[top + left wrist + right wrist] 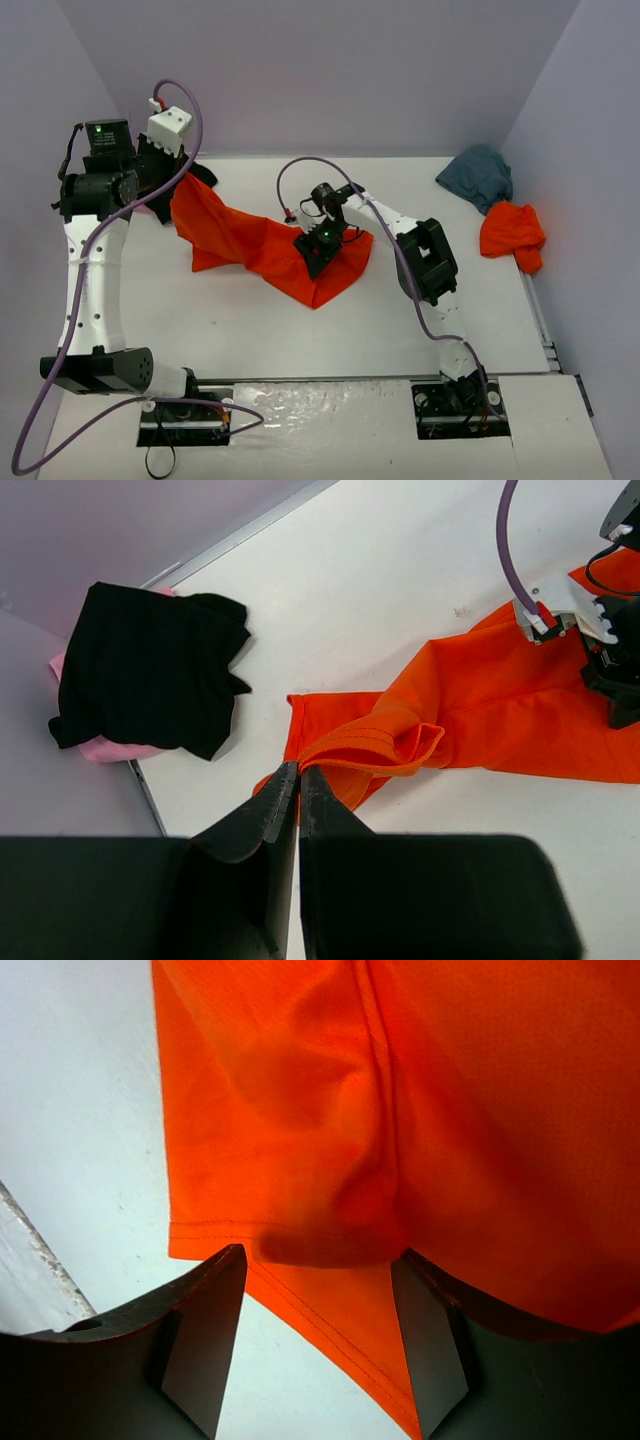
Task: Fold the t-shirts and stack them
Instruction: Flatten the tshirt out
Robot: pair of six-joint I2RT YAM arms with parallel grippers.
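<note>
The orange t-shirt point(245, 240) runs lengthwise between the arms: the left gripper point(298, 772) pinches its far-left edge, while the right gripper point(318, 1258) straddles the opposite hem with jaws spread.

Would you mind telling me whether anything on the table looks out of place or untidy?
Nothing looks damaged, but the black shirt lies rumpled and askew over the pink shirt at the far left corner, not squarely stacked. At the far right, a teal shirt and a loose orange shirt sit crumpled in heaps, unfolded.
</note>
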